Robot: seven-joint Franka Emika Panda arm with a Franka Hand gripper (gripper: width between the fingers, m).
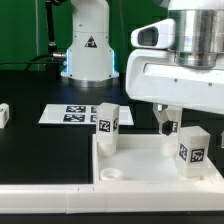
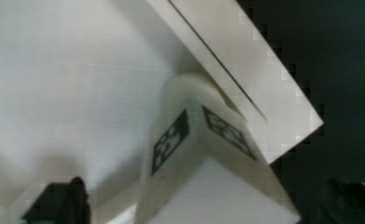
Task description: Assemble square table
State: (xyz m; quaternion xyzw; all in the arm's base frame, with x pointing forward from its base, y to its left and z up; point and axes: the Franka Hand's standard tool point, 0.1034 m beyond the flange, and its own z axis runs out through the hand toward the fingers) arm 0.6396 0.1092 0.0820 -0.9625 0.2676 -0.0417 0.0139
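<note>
- White slab (image 1: pixel 140 165) lies on the black table (image 1: pixel 40 150), toward the exterior view's right.
- Left leg (image 1: pixel 107 128) and right leg (image 1: pixel 193 150) stand upright on it.
- The gripper (image 1: pixel 168 125) hangs just beside the right leg, half hidden under its housing.
- In the blurred wrist view, dark fingertips (image 2: pixel 63 200) are spread wide around a tagged leg; contact is unclear.
- The marker board (image 1: pixel 75 113) is partly covered.
- A white piece (image 1: pixel 3 115) is cut off at the edge.

Exterior view's brightly lit but pretty low-res, with white surfaces glaring upper right. Wrist view looks soft, maybe out of focus.
</note>
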